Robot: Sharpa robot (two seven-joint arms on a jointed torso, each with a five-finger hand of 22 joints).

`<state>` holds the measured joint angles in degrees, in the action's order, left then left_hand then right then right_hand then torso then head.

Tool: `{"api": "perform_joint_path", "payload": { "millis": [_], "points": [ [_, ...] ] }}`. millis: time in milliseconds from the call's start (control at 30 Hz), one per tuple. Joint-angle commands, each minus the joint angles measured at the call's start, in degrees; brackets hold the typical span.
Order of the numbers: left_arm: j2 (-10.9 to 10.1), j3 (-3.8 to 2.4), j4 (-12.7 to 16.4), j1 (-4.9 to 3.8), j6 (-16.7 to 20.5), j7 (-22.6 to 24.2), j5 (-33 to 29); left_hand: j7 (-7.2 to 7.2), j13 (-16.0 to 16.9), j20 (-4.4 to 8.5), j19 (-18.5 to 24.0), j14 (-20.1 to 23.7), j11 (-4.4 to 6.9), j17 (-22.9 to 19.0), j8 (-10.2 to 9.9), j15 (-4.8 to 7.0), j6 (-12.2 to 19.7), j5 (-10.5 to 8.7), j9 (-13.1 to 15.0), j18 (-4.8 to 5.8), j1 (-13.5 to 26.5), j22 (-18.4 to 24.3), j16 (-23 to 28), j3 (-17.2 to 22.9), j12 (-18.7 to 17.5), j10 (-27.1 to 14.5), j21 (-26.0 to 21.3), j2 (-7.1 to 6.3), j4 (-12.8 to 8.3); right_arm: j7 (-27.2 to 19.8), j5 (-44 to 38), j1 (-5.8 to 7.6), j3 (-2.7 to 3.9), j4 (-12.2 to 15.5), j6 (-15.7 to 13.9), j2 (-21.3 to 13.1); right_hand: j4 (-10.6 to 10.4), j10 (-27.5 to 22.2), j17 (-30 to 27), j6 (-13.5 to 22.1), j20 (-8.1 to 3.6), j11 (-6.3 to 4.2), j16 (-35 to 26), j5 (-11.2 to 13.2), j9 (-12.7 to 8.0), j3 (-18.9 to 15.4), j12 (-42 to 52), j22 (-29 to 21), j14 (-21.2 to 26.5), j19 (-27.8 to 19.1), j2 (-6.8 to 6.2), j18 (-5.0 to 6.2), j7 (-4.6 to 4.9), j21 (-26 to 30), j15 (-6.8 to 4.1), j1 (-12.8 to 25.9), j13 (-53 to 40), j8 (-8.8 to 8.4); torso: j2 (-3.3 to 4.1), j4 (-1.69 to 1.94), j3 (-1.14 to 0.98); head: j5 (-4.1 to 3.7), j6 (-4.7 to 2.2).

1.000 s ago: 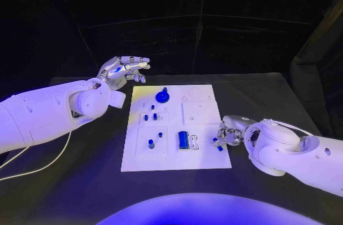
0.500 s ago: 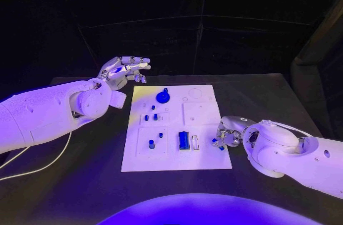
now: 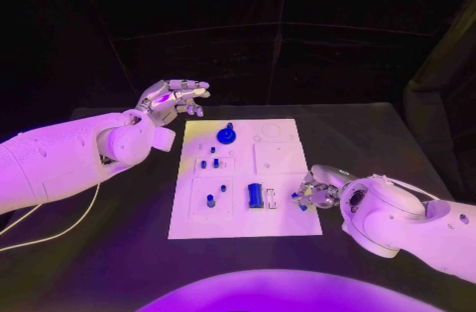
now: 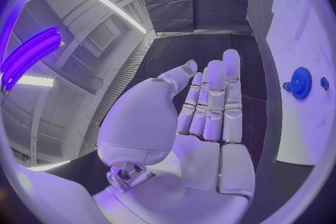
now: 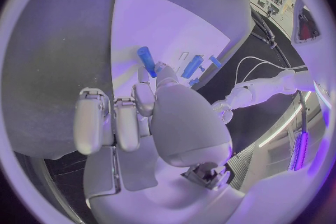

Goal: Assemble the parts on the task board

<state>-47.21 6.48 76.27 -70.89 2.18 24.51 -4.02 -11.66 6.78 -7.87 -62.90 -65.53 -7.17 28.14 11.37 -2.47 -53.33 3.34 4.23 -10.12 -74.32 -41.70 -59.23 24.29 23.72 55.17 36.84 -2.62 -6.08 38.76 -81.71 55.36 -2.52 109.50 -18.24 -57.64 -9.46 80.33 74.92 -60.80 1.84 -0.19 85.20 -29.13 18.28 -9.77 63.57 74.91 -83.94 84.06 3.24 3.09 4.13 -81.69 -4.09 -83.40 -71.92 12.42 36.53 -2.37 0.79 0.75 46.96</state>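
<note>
Right hand (image 3: 319, 190) pinches a small blue peg (image 5: 147, 59) at the right edge of the white board (image 3: 280, 157); it should probably lay the peg flat and line it up with the empty white holder before pressing. Left hand (image 3: 175, 97) hovers empty, fingers apart, beyond the board's far left corner

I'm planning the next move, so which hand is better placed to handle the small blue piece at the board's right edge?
The right hand. It sits at the white task board's right edge with its fingertips on the small blue cylindrical piece. The left hand hovers open beyond the board's far left corner.
</note>
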Motion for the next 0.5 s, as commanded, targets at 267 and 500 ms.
{"api": "perform_joint_path", "payload": {
  "millis": [267,500],
  "points": [
    [0.00,-0.04,0.09,-0.08,-0.91,0.06,0.18,0.03,0.08,-0.17,0.24,0.43,-0.09,-0.05,0.25,0.14,0.37,0.17,0.07,-0.41,-0.02,0.05,-0.21,-0.25,0.39,-0.48,-0.27,0.34,-0.11,-1.98,8.19,0.11,0.04,-0.17,-5.32,1.21,-0.92,0.43,7.27,-0.54,-0.03,-0.23,0.08,1.15,0.00,-0.09,0.33,1.29,-4.43,0.70,-1.32,-0.09,0.14,0.08,-0.22,1.88,-0.25,-0.06,0.06,-0.05,0.01,0.31,0.07],
    [-0.04,-0.04,0.17,-0.08,-0.96,-0.06,0.18,0.03,0.08,-0.17,0.24,0.43,-0.09,-0.05,0.25,0.14,0.37,0.17,0.07,-0.41,-0.02,0.05,-0.21,-0.25,0.39,-0.48,-0.27,0.34,-0.11,-1.98,9.02,0.11,0.04,-0.72,-5.80,2.68,-1.16,0.30,7.23,-0.96,-0.05,-0.34,0.06,1.32,0.07,0.13,-0.29,1.38,-4.43,0.75,-1.26,-0.11,-0.03,0.03,-0.29,2.00,0.18,0.09,0.10,-0.05,-0.05,0.39,0.12]
  ]
}}
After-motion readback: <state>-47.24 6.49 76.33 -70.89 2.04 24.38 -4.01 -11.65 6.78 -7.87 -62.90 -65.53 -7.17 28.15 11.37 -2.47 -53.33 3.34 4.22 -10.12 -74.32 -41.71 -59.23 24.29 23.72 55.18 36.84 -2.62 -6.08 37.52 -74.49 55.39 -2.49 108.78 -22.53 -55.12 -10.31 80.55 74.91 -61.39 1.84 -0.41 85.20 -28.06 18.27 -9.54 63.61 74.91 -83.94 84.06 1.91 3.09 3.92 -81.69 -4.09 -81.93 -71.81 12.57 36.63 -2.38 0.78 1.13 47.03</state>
